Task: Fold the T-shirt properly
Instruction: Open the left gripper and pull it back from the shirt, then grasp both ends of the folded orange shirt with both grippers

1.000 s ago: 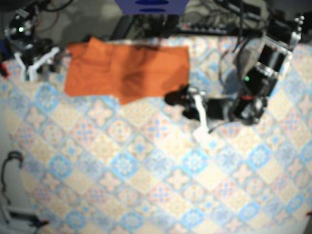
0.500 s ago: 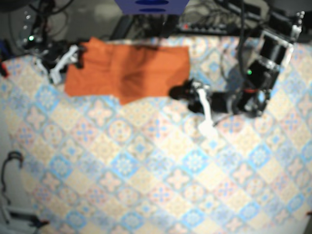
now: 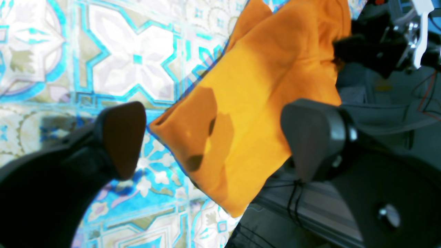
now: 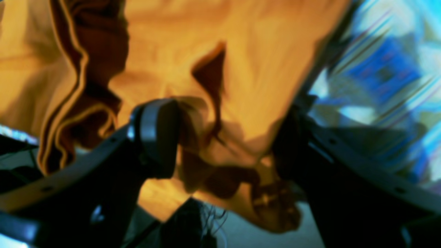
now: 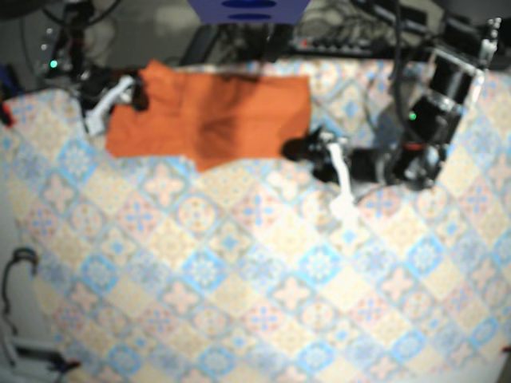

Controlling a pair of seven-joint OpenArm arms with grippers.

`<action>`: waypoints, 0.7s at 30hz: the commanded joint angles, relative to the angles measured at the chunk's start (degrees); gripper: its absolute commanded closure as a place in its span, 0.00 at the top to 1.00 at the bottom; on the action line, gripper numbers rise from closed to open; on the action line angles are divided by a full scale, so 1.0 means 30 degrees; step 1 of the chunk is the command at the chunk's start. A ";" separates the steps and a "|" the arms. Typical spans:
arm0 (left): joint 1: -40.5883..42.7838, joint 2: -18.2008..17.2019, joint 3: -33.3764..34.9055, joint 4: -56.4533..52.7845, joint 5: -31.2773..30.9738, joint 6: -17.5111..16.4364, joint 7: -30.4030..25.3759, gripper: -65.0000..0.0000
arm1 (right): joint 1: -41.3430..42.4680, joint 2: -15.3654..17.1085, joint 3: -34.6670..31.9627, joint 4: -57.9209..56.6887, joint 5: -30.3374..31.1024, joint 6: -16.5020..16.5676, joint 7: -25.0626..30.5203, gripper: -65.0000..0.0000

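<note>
- The shirt lies flat as a wide orange band at the far side of the counter, left of centre. In both wrist views its far edge seems to hang a little over the counter's far rim.
- It looks already folded at least once: the outline is roughly rectangular, with a darker patch in the middle. I judge the job to be partly done, with a crosswise fold left.
- The right arm is at the shirt's far left end. In its wrist view the jaws stand apart with bunched cloth and a hem curl between them. That view is blurred, so I cannot tell whether the pads touch the fabric.
- The left arm reaches in from the right, its tip just beside the shirt's near right corner. In its wrist view the jaws are wide apart and straddle that corner without touching it.
- One arm at each end suits lifting one short edge and carrying it over to the other.
- Both sets of jaws are open because neither has a hold yet, and each must close on all the layers at its spot.
- Risk: the overhanging far edge could drag or slip off the rim if only the top layer is caught.
</note>
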 commanded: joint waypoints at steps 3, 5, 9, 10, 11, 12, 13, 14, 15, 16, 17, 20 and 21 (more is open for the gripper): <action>-0.0328 -0.0225 -0.0164 0.0342 -0.0397 -0.0192 -0.0269 1.00 | 0.0229 0.0340 -0.0535 -0.0170 0.0315 0.0084 0.0221 0.62; -0.0328 -0.0225 -0.0164 0.0342 -0.0397 -0.0192 -0.0269 1.00 | 0.0463 0.0340 -0.0915 -0.0463 0.0315 0.0084 0.0221 0.62; -0.0328 -0.0225 -0.0164 0.0342 -0.0397 -0.0192 -0.0269 1.00 | 0.0551 0.0340 -0.1472 -0.1371 0.0315 0.0084 0.0221 0.61; -0.0328 -0.0225 -0.0164 0.0342 -0.0397 -0.0192 -0.0269 1.00 | 0.0756 0.0340 -0.1677 -0.1518 0.0315 0.0084 0.0221 0.61; -0.0328 -0.0225 -0.0164 0.0342 -0.0397 -0.0192 -0.0269 1.00 | 0.0873 0.0340 -0.1883 -0.1635 0.0315 0.0084 0.0221 0.61; -0.0328 -0.0225 -0.0164 0.0342 -0.0397 -0.0192 -0.0269 1.00 | 0.0873 0.0340 -0.2088 -0.1781 0.0315 0.0084 0.0221 0.61; -0.0328 -0.0225 -0.0164 0.0342 -0.0397 -0.0192 -0.0269 1.00 | 0.0873 0.0340 -0.2263 -0.1811 0.0315 0.0084 0.0221 0.61; -0.0357 -0.0225 -0.0164 0.0342 -0.0397 -0.0192 -0.0269 1.00 | 0.0873 0.0340 -0.2381 -0.1811 0.0315 0.0084 0.0221 0.61; -0.0357 -0.0225 -0.0164 0.0342 -0.0397 -0.0192 -0.0269 1.00 | 0.0873 0.0340 -0.2439 -0.1811 0.0315 0.0084 0.0221 0.60; -0.0387 -0.0225 -0.0164 0.0312 -0.0397 -0.0192 -0.0269 1.00 | 0.0873 0.0340 -0.2439 -0.1781 0.0315 0.0084 0.0221 0.57; -0.0387 -0.0225 -0.0164 0.0283 -0.0397 -0.0192 -0.0269 1.00 | 0.0873 0.0340 -0.2439 -0.1781 0.0315 0.0084 0.0221 0.53; -0.0387 -0.0225 -0.0164 0.0283 -0.0397 -0.0192 -0.0269 1.00 | 0.0873 0.0340 -0.2381 -0.1752 0.0285 0.0084 0.0309 0.39; -0.0387 -0.0225 -0.0164 0.0283 -0.0397 -0.0192 -0.0269 1.00 | 0.0873 0.0340 -0.2351 -0.1752 0.0285 0.0084 0.0309 0.35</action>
